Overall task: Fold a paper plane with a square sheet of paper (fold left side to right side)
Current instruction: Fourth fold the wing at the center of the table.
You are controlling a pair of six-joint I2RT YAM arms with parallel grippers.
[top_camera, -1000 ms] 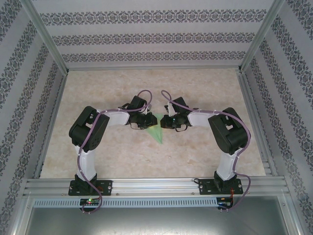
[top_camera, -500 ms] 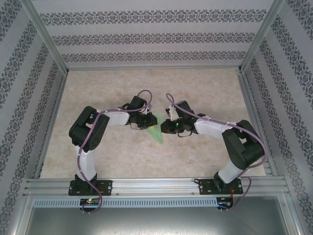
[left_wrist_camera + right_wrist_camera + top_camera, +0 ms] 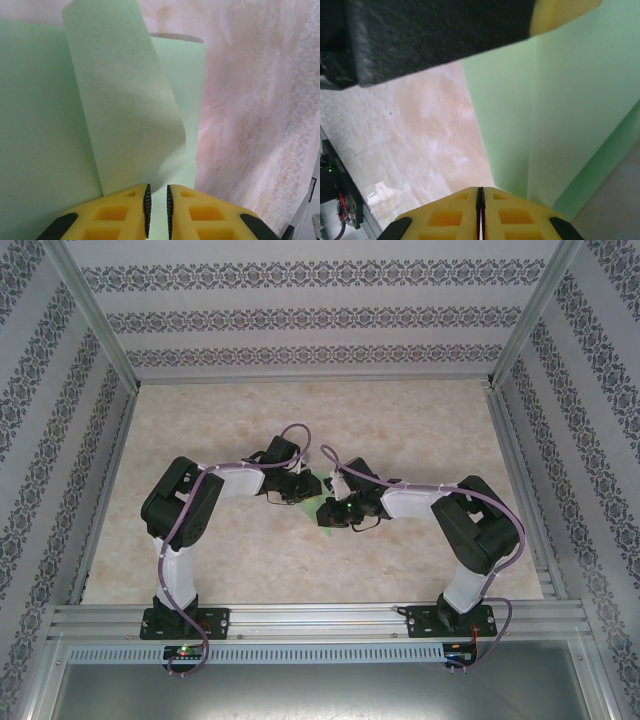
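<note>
The pale green sheet of paper (image 3: 314,503) lies mid-table, folded into a narrow pointed shape and mostly covered by both grippers. My left gripper (image 3: 303,490) sits on its far left part. In the left wrist view its yellow jaws (image 3: 157,210) stand a narrow gap apart over the paper (image 3: 45,125), seemingly gripping it, and a flap (image 3: 125,100) curls up ahead of them. My right gripper (image 3: 326,515) is over the near end. Its jaws (image 3: 480,197) are shut and empty, tip at the left edge of the paper (image 3: 570,110), which shows a long crease.
The marble-patterned table (image 3: 420,430) is walled by patterned panels and an aluminium frame (image 3: 320,618) at the near edge. In the right wrist view the left gripper's black body (image 3: 420,35) hangs close overhead, and a rail with electronics (image 3: 340,200) is at the lower left.
The right arm swung left and nearer, bringing its gripper from beside the paper to over its near end, close against the left gripper. The left arm stayed put.
</note>
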